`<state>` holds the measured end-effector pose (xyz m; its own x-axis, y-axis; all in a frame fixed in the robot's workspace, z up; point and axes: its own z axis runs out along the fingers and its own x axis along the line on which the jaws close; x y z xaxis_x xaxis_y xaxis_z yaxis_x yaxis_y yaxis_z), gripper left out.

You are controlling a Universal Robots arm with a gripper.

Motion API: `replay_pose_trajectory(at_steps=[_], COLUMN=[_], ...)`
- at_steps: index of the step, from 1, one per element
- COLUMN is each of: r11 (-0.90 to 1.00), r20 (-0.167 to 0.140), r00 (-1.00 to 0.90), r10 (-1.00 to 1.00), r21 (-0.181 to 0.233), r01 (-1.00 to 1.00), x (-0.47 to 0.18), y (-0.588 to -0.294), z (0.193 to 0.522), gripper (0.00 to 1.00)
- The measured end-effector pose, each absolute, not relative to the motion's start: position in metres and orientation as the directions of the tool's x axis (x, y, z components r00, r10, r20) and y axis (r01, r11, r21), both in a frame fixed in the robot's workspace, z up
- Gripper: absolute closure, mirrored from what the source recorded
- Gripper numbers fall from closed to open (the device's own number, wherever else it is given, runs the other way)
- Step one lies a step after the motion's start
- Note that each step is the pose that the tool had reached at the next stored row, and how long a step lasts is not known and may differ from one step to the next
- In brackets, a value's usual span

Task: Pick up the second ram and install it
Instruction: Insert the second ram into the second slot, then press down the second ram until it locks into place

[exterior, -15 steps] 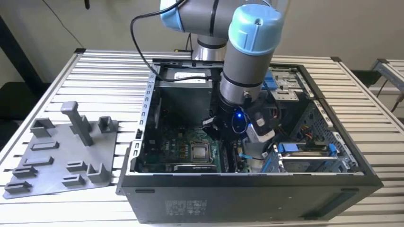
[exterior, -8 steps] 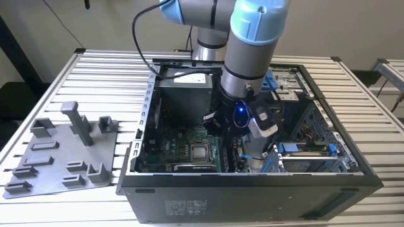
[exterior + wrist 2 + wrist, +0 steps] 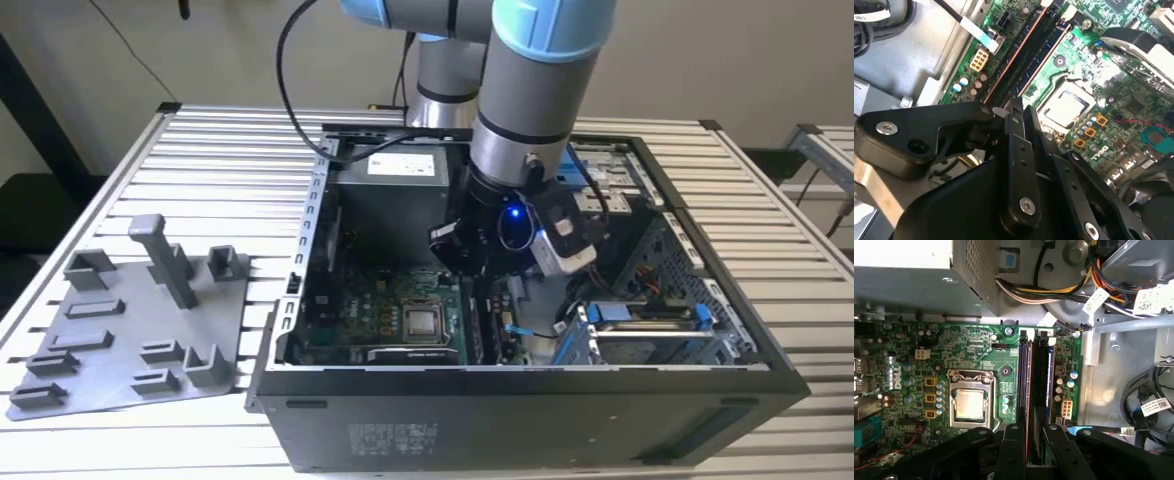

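Gripper [image 3: 1026, 437] inside computer case [image 3: 534, 400], fingers straddling second ram [image 3: 1042, 375]

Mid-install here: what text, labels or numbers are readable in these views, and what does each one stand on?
Nothing can be quoted; every bit of print is too small to read.
Power supply label, exterior view: unreadable.
Case front sticker, exterior view: unreadable.
Cable tags, first wrist view: unreadable.
Motherboard markings, first wrist view: unreadable.
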<state>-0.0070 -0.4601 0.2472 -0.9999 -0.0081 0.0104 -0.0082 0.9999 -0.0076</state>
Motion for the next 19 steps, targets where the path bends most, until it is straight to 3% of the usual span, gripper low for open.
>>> replay_pose_trajectory(at_steps=[2, 4, 19], r11=[1.0, 1.0, 1.0], r20=[0.01, 0.01, 0.01], r00=[-1.0, -1.0, -1.0], r10=[-0.008, -0.008, -0.008], r21=[-0.008, -0.008, -0.008], r01=[-0.008, -0.008, -0.008], x=[-0.007, -0.007, -0.007], y=[-0.4601, -0.4601, -0.4601], z=[0.2474, 0.2476, 0.2493], gripper=[0.8, 0.89, 0.89])
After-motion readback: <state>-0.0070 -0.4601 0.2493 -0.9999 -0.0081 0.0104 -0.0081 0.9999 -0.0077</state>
